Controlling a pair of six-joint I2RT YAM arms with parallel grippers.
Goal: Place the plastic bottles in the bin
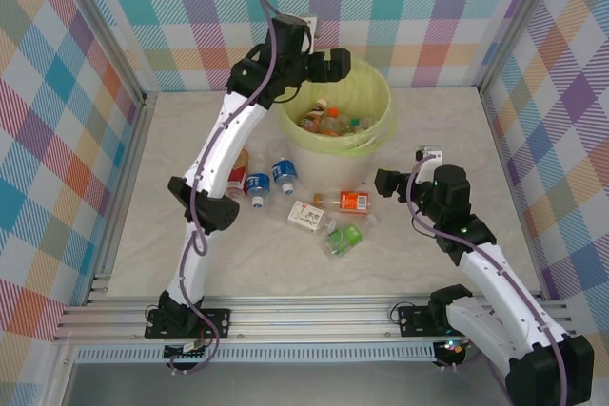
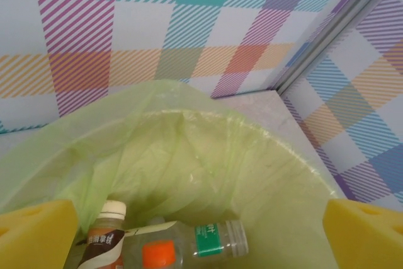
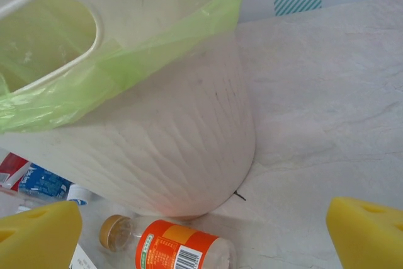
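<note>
Marbled bench (image 1: pixel 457 140) under plaid walls; I have my left gripper (image 1: pixel 343 65) spread and empty over the bin (image 1: pixel 383 102); my right gripper (image 1: pixel 384 181), pads wide apart, sits nearest the orange-labelled bottle (image 1: pixel 352 201), lying just to its left before the bin, long axis left-right.

My foam pads (image 2: pixel 38 234) are yellow. The bin (image 3: pixel 189 137) is pale grey-white, and its bag (image 2: pixel 189 149) is translucent yellow-green. The orange-label bottle (image 3: pixel 179 251) has a tan cap, and the clear bottle (image 2: pixel 211 244) has a green label. The table (image 1: pixel 457 140) is marbled beige and the walls (image 1: pixel 95 92) are pastel plaid.
</note>
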